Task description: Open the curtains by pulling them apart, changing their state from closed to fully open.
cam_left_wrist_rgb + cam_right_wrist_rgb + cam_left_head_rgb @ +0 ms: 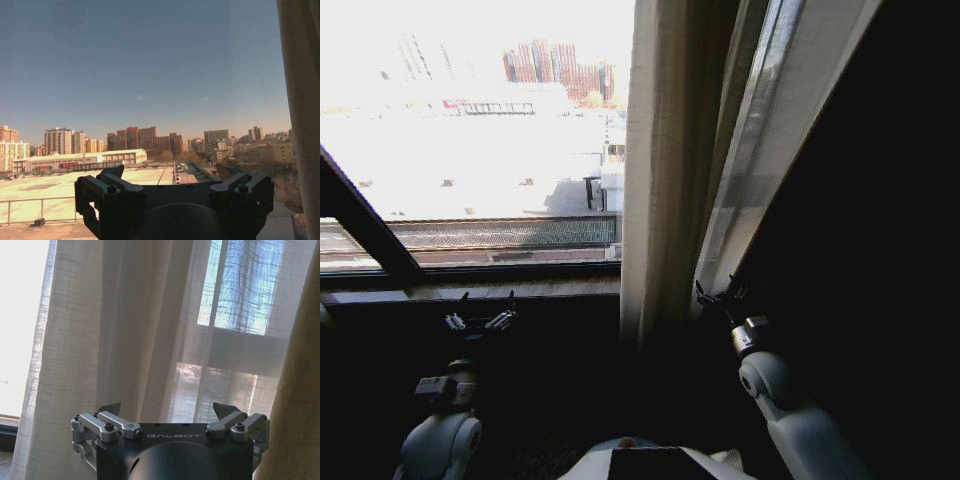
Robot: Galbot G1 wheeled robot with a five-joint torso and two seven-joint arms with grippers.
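Head view shows the curtains (pixel 665 170) gathered in a tall bunch right of the bare window (pixel 480 130); the right gripper (pixel 720 297) sits just beside the fabric's lower edge, fingers spread wide, gripping nothing; the left gripper (pixel 480 320) hangs by the sill (pixel 470 290), equally wide and empty.

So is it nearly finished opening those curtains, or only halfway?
Mostly done, it seems. The window on the robot's left is bare, and the sheer curtain is bunched toward the right. Nothing is in hand: the left gripper hangs open before the glass, and the right gripper is open beside the fabric. Left: some sheer fabric covers panes on the right.
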